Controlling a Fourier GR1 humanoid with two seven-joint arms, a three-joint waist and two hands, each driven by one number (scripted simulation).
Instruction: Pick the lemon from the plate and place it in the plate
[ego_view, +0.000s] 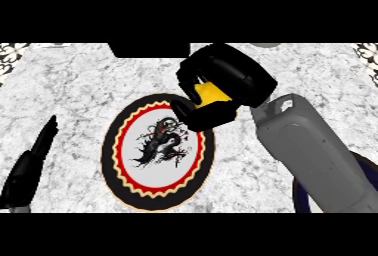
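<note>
My right hand is curled round the yellow lemon, of which only a patch shows between fingers and thumb. The hand hangs over the upper right rim of a round plate with a black border, red and cream zigzag rings and a black dragon on its white middle. A second, dark blue plate peeks out at the lower right, mostly hidden under my right forearm. My left hand rests at the left edge, fingers straight and pointing up.
The counter is grey-white marble. A dark object sits at its far edge, just left of the raised hand. Patterned tiles show in the far corners.
</note>
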